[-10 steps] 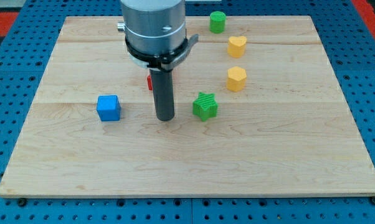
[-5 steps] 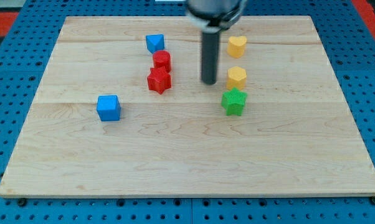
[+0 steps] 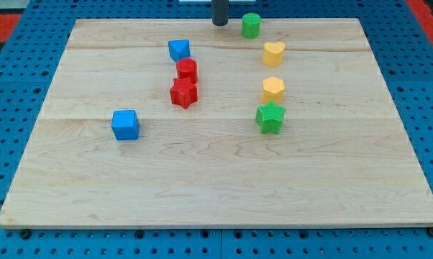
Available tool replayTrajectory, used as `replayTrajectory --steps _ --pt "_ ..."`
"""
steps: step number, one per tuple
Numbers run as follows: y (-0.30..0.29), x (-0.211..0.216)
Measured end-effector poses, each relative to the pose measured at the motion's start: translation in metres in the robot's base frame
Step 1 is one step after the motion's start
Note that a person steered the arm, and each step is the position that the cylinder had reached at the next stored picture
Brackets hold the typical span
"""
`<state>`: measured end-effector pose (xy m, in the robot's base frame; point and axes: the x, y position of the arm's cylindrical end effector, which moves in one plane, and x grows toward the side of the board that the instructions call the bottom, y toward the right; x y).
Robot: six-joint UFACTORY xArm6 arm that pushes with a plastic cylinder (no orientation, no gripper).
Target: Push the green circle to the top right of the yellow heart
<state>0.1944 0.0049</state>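
Camera view: tool left of green circle, top edge of surface.

My tip, a bare rod holding nothing, stands just to the view's left of the green circle, not touching. The yellow heart lies down and right of the circle. A rightward push looks needed to carry the circle past the heart's top right.
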Motion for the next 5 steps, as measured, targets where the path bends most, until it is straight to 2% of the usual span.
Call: replayTrajectory --steps 1,5 --pt "0.048 -0.001" --pt "0.096 0.004"
